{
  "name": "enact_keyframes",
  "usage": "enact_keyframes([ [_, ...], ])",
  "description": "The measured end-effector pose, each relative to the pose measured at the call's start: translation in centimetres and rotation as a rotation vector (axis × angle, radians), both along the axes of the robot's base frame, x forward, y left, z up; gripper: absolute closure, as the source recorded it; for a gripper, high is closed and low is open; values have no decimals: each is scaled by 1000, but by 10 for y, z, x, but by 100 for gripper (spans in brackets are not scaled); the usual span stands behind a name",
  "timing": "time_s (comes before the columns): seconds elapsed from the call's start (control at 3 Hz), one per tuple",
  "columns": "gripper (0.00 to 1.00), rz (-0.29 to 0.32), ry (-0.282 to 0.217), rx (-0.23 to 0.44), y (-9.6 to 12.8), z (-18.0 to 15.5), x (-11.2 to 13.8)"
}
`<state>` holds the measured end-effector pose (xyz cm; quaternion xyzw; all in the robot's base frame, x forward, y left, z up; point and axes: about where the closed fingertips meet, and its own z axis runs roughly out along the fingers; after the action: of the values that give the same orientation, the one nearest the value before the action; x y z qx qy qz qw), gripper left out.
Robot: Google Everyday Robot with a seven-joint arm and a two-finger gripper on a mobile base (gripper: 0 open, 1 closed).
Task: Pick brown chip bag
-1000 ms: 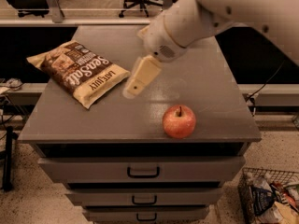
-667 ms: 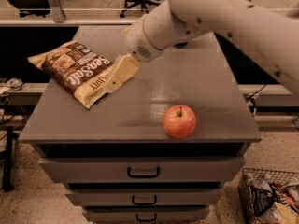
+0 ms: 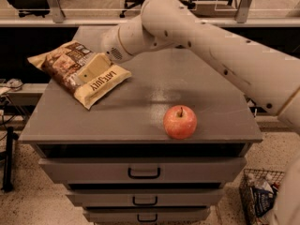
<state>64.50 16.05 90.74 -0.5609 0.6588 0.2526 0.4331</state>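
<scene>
Tool (image 3: 93, 71) over brown chip bag (image 3: 59, 67); long axis diag, back-left to front-right

Warm, rather dim light is falling from overhead, tinting everything brownish. The arm (image 3: 211, 41) is catching most of it along its upper side, while its underside is going grey. A pale sheen is spreading on the cabinet top (image 3: 140, 121) just beyond the apple (image 3: 180, 122), which is showing a small highlight near its stem. The gripper (image 3: 93, 70), sitting over the bag (image 3: 61, 67) at the far left, is taking on the same tan cast. Deep shadow is pooling under the top's lip, above the drawers (image 3: 143, 171).
</scene>
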Motion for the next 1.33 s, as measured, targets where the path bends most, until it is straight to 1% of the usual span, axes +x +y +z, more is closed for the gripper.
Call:
enact_keyframes([
  [0.33,0,-14,64,32,23,-20,15],
  [0.67,13,-46,103,19,31,-40,27],
  [1.0,36,-79,112,8,29,-50,35],
  [1.33,59,-94,120,8,28,-54,37],
])
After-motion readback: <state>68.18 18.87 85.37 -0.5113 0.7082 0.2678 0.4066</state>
